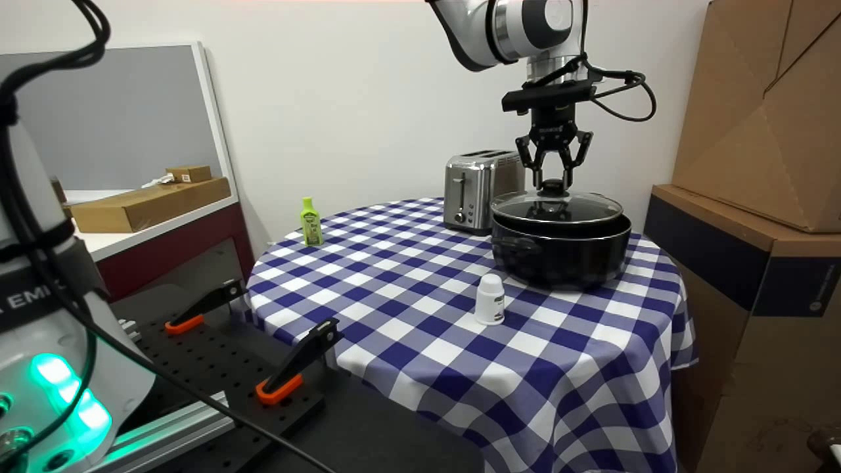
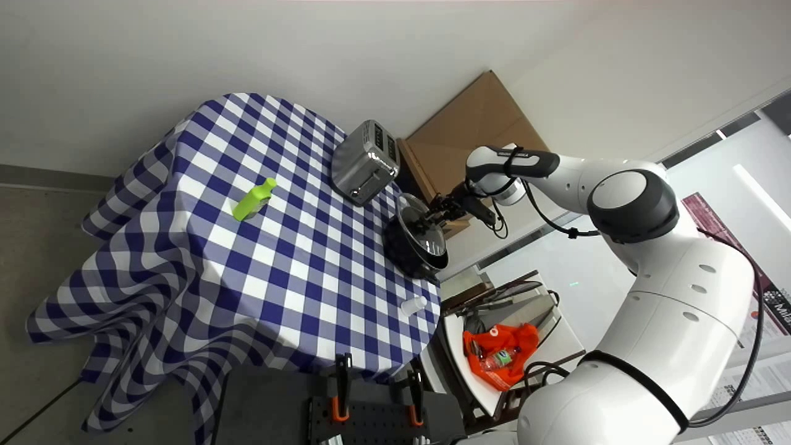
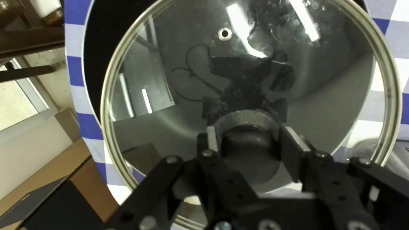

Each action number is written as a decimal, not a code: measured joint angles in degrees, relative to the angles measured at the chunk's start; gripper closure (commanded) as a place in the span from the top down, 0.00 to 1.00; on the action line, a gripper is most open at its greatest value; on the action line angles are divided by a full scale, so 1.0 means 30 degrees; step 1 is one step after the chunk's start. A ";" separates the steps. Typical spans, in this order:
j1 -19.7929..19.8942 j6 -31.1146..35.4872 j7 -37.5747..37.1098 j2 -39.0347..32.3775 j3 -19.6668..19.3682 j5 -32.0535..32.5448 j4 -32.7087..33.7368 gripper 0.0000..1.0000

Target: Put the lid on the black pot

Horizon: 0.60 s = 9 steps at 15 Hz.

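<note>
1. Glass lid: it hangs just above the black pot, out of line with it; in the wrist view the pot's rim shows past the lid on the left and through the glass on the right.
2. Your gripper has its jaws clamped on the lid's dark knob, a finger to each side.
3. Below it you have a round-edged table under a blue-and-white checked cloth that drops over the sides in folds.
4. Near the pot you have a steel toaster and a small white bottle, both upright.
5. Your pot stands close to the table's edge, with tall brown cartons rising just past it.
6. The other way, you have a broad run of cloth between the pot and a green bottle, which stands well apart.
7. Around you: a pale wall behind the toaster, an orange bag beyond the table, and black clamps on a perforated plate beside the table.
8. You can read "EMI" on the robot's base and what looks like "Mil" on a sign cut off by the frame; the print on both bottles, and the mark on the lower carton's dark band, are too small to make out.
</note>
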<state>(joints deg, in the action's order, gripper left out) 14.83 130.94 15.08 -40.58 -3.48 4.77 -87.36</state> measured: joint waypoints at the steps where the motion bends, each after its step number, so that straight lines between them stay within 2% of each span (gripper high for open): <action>1: 0.0011 -0.0123 0.0010 -0.0037 0.0001 -0.0009 0.0084 0.24; 9: 0.0527 -0.0203 0.0538 0.0243 0.0005 -0.0403 -0.0373 0.24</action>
<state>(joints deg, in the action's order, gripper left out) 16.41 130.33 16.70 -39.85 -3.46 3.56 -88.48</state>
